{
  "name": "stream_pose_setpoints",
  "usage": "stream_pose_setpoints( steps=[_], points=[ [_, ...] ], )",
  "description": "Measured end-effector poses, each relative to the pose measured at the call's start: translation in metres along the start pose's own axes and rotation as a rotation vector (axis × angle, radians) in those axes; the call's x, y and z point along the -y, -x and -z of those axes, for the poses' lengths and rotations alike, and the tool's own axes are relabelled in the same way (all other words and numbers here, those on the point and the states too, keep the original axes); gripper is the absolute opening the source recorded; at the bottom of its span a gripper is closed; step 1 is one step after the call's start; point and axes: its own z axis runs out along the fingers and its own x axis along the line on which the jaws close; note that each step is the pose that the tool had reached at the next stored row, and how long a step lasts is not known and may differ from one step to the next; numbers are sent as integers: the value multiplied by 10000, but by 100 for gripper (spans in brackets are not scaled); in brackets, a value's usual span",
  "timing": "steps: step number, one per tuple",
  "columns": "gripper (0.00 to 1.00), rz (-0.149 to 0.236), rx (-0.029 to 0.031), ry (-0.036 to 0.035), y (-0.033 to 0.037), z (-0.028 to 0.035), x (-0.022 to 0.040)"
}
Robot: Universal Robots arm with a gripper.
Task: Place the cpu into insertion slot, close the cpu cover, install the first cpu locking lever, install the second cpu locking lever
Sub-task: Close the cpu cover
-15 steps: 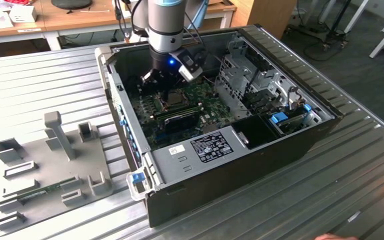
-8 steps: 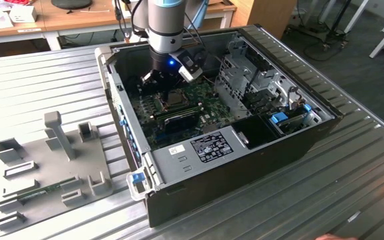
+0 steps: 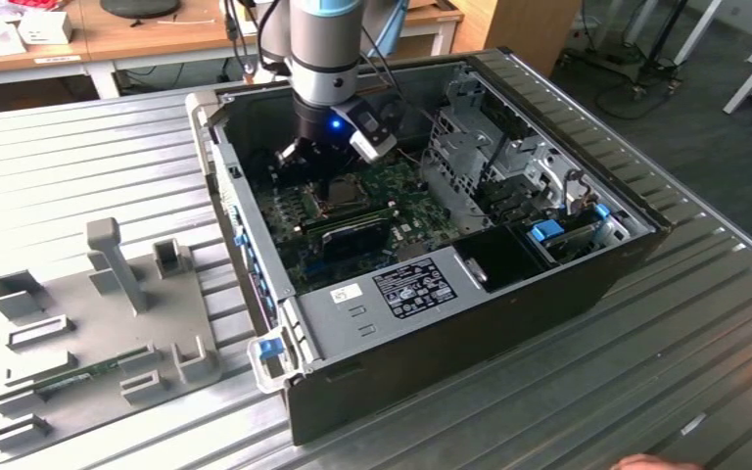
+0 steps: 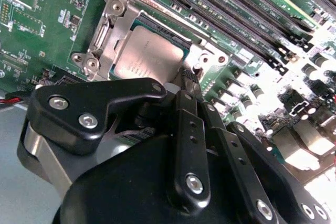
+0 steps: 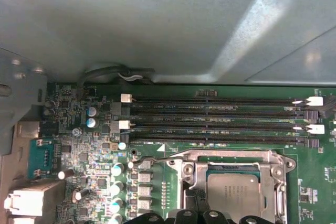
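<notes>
Black gripper (image 4: 191,74) fingers pinched together, tips at the cpu cover (image 4: 112,27) edge beside the seated cpu (image 4: 149,56)

Workshop-lab — slatted metal bench (image 3: 75,166), wooden desks (image 3: 154,34)

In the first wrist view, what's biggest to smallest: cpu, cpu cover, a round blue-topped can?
1. cpu cover, framing the chip.
2. cpu.
3. blue-topped can, clearly smallest.
All sit on one board.
</notes>
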Motion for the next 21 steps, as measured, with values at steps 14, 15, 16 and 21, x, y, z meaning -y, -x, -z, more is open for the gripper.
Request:
stream_pose_setpoints(
  steps=[14,15,16,21],
  points=[
    [11,0,1,1,0,-31,1],
    [11,0,-2,-3,-1,-36,2],
    [11,0,-5,-8,-2,-40,3],
    [11,-1,0,-1,-1,-52,2]
  ],
)
